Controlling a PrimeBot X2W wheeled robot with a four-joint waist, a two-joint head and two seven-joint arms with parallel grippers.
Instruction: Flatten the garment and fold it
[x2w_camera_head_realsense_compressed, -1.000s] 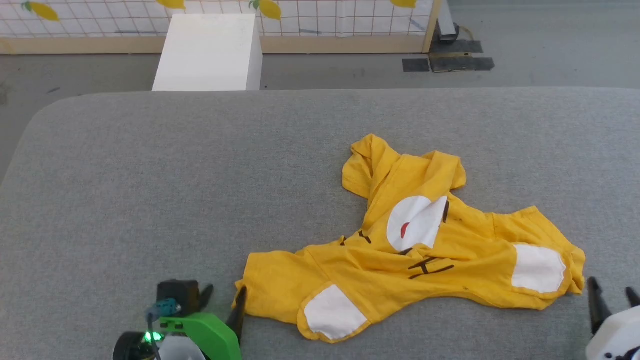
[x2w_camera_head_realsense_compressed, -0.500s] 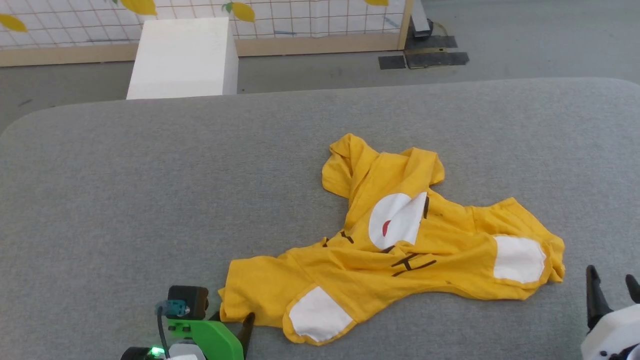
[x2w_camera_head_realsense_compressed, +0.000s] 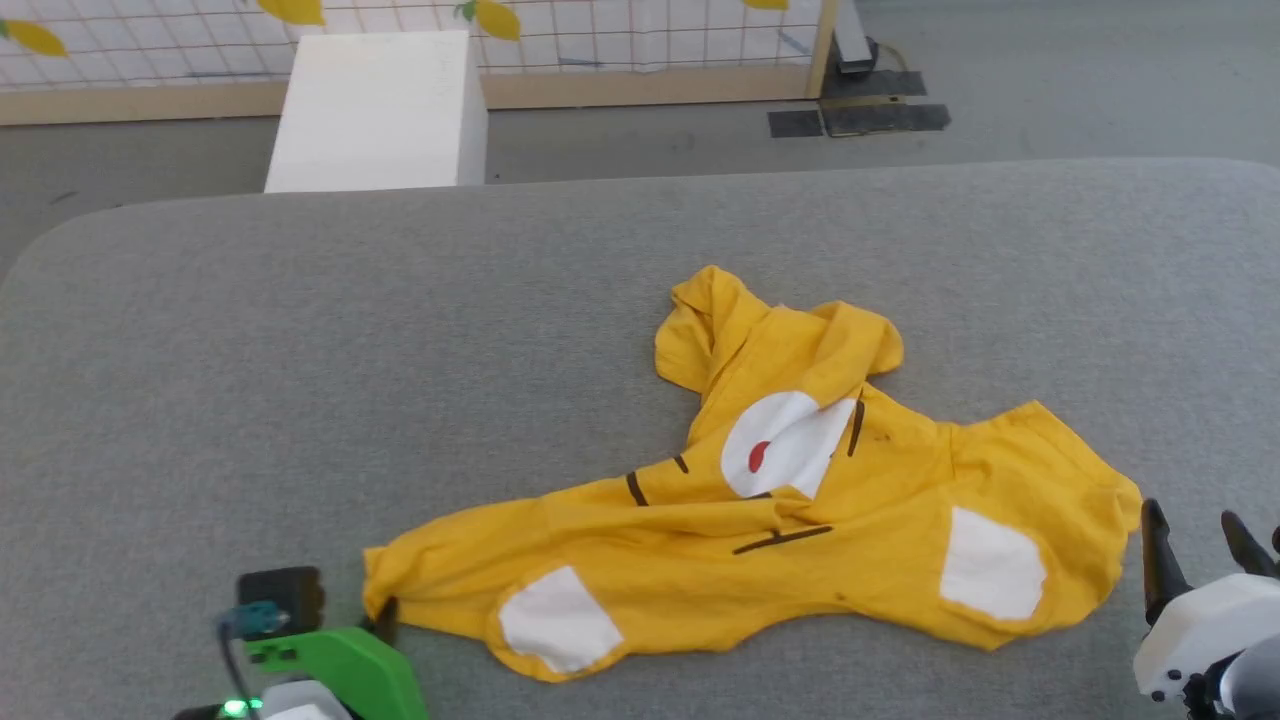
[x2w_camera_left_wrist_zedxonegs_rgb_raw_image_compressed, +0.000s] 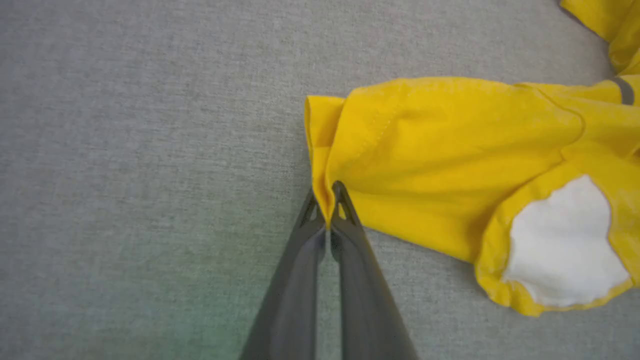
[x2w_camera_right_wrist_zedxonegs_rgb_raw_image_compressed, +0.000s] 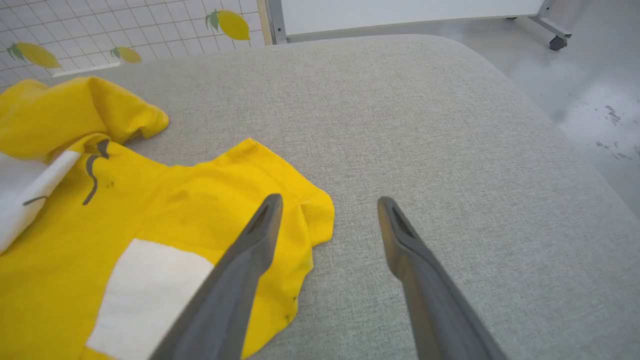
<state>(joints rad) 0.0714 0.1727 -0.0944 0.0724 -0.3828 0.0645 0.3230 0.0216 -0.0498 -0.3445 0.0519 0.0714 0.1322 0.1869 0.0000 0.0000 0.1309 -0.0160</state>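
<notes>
The mustard-yellow garment (x2w_camera_head_realsense_compressed: 880, 480) lies rumpled on the grey surface (x2w_camera_head_realsense_compressed: 350, 350), toward 4 o'clock from its centre, white patches and black stripes facing up. At the garment's 9 o'clock end, the left gripper (x2w_camera_left_wrist_zedxonegs_rgb_raw_image_compressed: 327, 200) has its jaws pinched tight on a bunched edge of cloth. At the 3 o'clock edge, the right gripper (x2w_camera_right_wrist_zedxonegs_rgb_raw_image_compressed: 330, 202) has its jaws spread wide, holding nothing.
</notes>
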